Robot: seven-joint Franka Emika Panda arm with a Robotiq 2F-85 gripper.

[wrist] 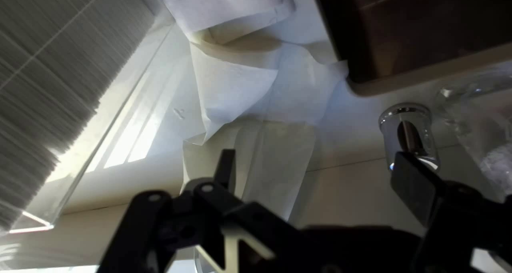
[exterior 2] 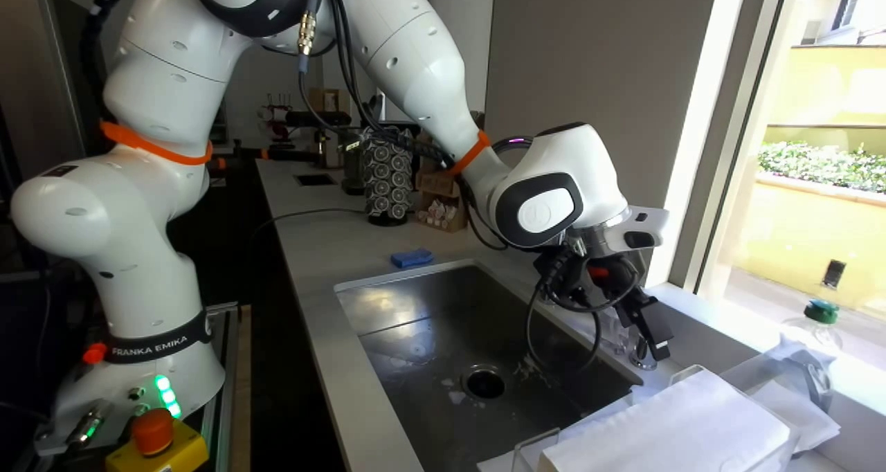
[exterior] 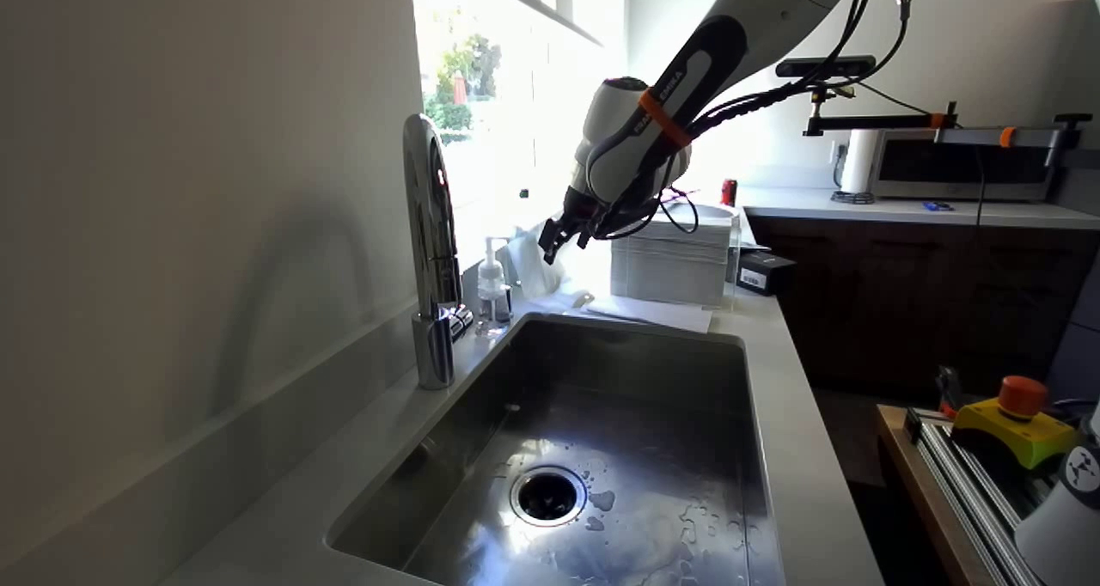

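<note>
White paper (wrist: 240, 89), thin and loosely folded, lies just beside one end of the sink (exterior: 636, 350), and one tip of it appears to reach the sink's corner. We see the gripper (wrist: 314, 165) above the counter (exterior: 803, 457) near that same corner, its fingers spread wide and holding nothing; whether either touches the paper we cannot tell. As we judge it, a careless squeeze could buckle or tear such flimsy folds, or catch one layer and leave the rest behind. A tug toward the sink might drag the tip over the rim, and the drops of water (exterior: 602, 501) on the sink's floor could wet it. A sideways swing could knock the towel stack (exterior: 675, 264) beyond the sink's end, or the chrome cap (wrist: 420, 131) behind its corner, which appears close to one finger. In the wrist view, we find the paper's long axis running roughly along the sink's end edge, and the farther part points past the corner toward the backsplash (wrist: 352, 201).
</note>
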